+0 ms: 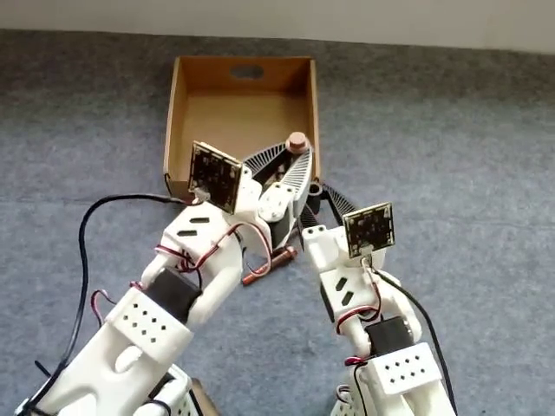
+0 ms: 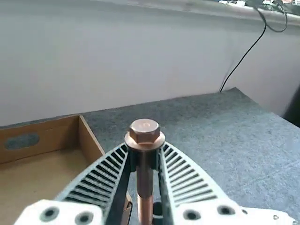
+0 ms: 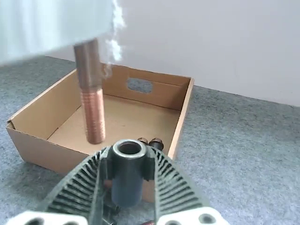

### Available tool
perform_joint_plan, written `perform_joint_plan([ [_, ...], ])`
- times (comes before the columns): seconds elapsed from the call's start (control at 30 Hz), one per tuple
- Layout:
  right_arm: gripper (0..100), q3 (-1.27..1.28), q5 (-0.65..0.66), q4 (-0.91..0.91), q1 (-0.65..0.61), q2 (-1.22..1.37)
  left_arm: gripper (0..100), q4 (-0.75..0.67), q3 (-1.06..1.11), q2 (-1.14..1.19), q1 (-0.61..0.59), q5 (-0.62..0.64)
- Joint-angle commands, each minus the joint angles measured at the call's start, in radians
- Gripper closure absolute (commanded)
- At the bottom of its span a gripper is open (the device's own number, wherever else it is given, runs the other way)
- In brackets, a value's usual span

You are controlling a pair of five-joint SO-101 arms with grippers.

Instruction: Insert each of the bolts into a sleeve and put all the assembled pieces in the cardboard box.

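My left gripper (image 1: 295, 152) (image 2: 144, 152) is shut on a copper bolt (image 1: 297, 141) (image 2: 144, 133), held upright with its hex head on top, over the box's right wall. My right gripper (image 1: 314, 194) (image 3: 127, 161) is shut on a dark grey sleeve (image 1: 314, 187) (image 3: 127, 171), bore facing up, just outside the cardboard box (image 1: 180, 104) (image 3: 42, 110). The bolt's threaded end (image 3: 93, 117) hangs above and beside the sleeve, not inside it. Two small dark, copper-tipped pieces (image 3: 150, 141) lie in the box by its near wall.
A second copper bolt (image 1: 269, 263) lies on the grey carpet (image 1: 451, 147) between the two arms, close to the left arm's wires. A black cable (image 1: 87, 225) loops at the left. Open carpet stretches right of the box.
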Motion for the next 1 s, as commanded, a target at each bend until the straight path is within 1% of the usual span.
perform_joint_plan([
  [0.0,99.1,-0.010,0.005,-0.024,0.010,-0.016,99,-0.061,-0.039,0.076,0.008,-0.005],
  [0.13,99.1,-0.008,0.005,-0.024,0.010,-0.016,99,-0.091,-0.079,0.150,0.012,-0.005],
  [0.4,99.1,-0.008,0.005,-0.024,0.010,-0.016,99,-0.091,-0.088,0.148,0.008,-0.005],
  [0.63,99.1,-0.008,0.005,-0.024,0.010,-0.016,99,-0.091,-0.094,0.079,0.007,-0.005],
  [0.87,99.1,-0.008,0.005,-0.024,0.005,-0.016,99,-0.095,-0.099,0.079,0.007,-0.005],
  [0.97,99.1,-0.008,0.005,-0.024,0.005,-0.016,99,-0.144,-0.093,0.087,0.007,-0.005],
])
